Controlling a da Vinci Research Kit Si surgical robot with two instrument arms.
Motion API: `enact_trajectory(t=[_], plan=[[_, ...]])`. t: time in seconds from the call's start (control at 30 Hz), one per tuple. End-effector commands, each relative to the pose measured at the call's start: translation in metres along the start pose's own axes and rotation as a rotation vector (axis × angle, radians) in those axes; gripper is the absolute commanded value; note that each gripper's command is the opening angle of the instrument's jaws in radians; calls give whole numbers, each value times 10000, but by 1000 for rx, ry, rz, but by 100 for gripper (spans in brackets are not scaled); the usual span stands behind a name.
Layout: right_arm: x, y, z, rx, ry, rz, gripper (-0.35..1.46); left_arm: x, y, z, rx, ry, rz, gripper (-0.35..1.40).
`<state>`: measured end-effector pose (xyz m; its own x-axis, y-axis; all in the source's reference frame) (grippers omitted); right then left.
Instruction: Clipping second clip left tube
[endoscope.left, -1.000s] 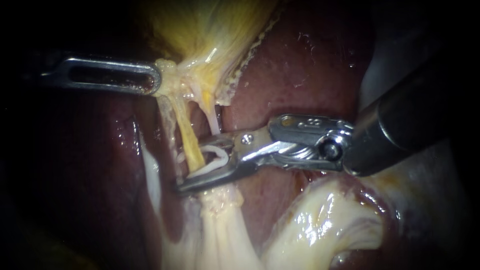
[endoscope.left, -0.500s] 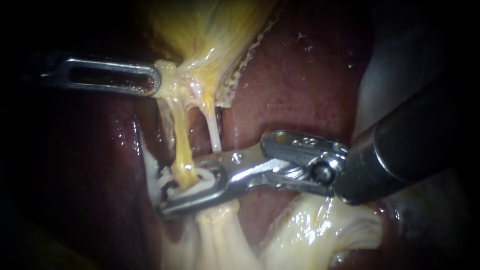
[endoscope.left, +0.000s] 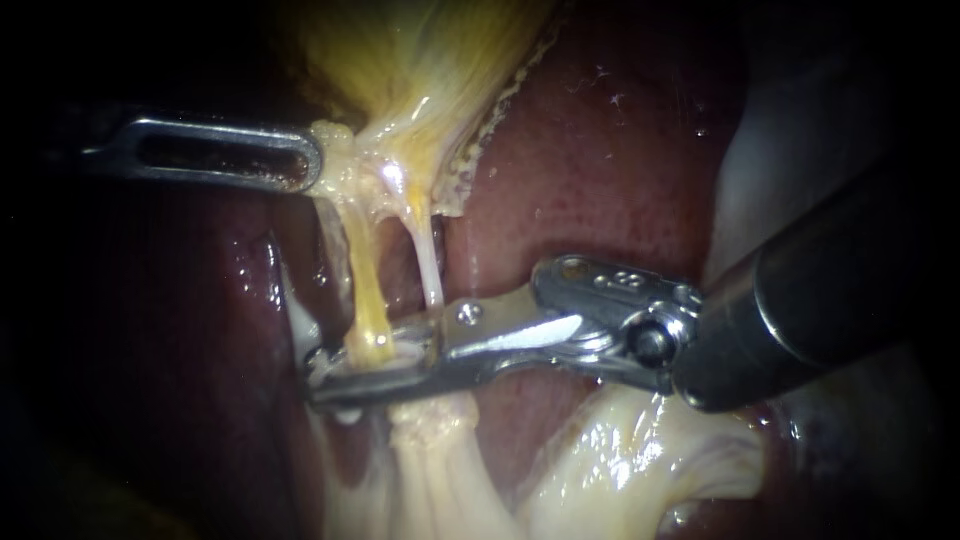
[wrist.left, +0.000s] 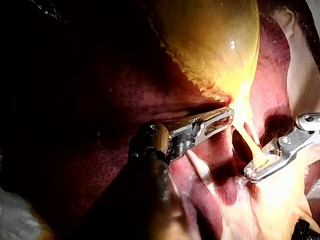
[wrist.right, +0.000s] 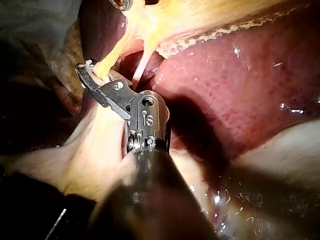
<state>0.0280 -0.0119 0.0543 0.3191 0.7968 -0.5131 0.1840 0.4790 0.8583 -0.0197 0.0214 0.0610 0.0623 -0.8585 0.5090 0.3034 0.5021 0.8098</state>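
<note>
Where half a second ago a gap showed between its jaws, with a white clip looped open around the tube, the right tool (endoscope.left: 320, 378) now has its jaws pressed together across the left tube (endoscope.left: 367, 290), pinching it low down, just above where it widens into pale tissue. Of the clip (endoscope.left: 398, 351) only a thin white sliver shows between the jaws, so it seems to have been squeezed flat. Over the past second the tool has also slid further along and down the tube. The right wrist view shows the same bite, the yellow tube (wrist.right: 102, 70) caught at the jaw tips (wrist.right: 86, 70). Beside it, a thin pale tube (endoscope.left: 428, 265) runs down to the back of the upper jaw; it looks to lie outside the bite, though this is not certain. Further up, the left tool (endoscope.left: 312, 165) has not moved and pinches the pale tissue at the narrow end of the gallbladder (endoscope.left: 420, 60), keeping both tubes stretched over the dark red liver (endoscope.left: 600, 160). The clip is probably set; what remains is to release it and check that it stays.
</note>
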Motion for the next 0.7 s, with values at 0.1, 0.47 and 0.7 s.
enact_trajectory(t=[0.1,0.47,0.7], plan=[[-1,0,0,0,-1,30,-35,0,0,0,-1,0,0,-35],[-6,3,-1,-29,16,39,-35,0,0,0,-1,0,0,-35],[-7,8,-2,-31,17,38,-35,1,0,0,-1,0,-6,-35]])
